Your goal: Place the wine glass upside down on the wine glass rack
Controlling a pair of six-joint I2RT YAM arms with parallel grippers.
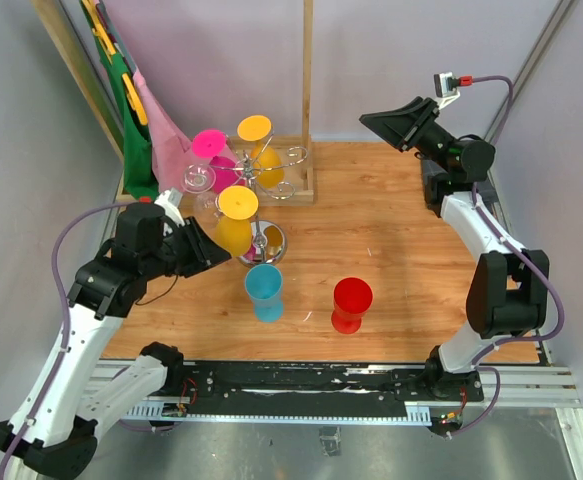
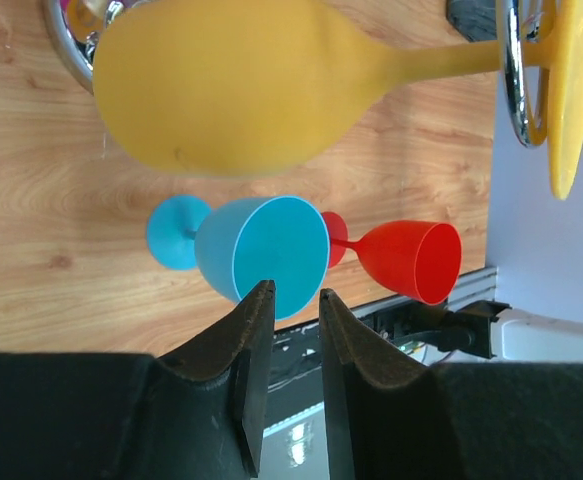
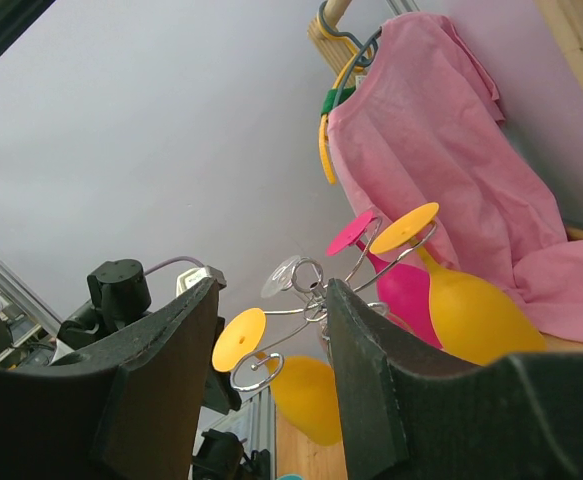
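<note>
The silver wine glass rack (image 1: 268, 240) stands left of centre on the wooden table. A yellow wine glass (image 1: 237, 218) hangs upside down from its front arm. Its stem passes through the curled wire (image 2: 516, 100) and its foot (image 2: 571, 80) rests above it. A pink glass (image 1: 211, 150), a second yellow glass (image 1: 256, 135) and a clear glass (image 1: 199, 178) hang from other arms. My left gripper (image 1: 225, 252) sits just beside and below the front yellow bowl (image 2: 221, 90), jaws narrowly open (image 2: 294, 290) with nothing between them. My right gripper (image 1: 376, 122) is raised at the back right, open (image 3: 271, 285) and empty, facing the rack (image 3: 311, 300).
A blue wine glass (image 1: 264, 290) and a red one (image 1: 351, 303) stand upright near the front of the table. A wooden frame with an upright post (image 1: 307, 90) stands behind the rack. Pink cloth (image 1: 166, 135) and green cloth (image 1: 136, 140) hang at the back left.
</note>
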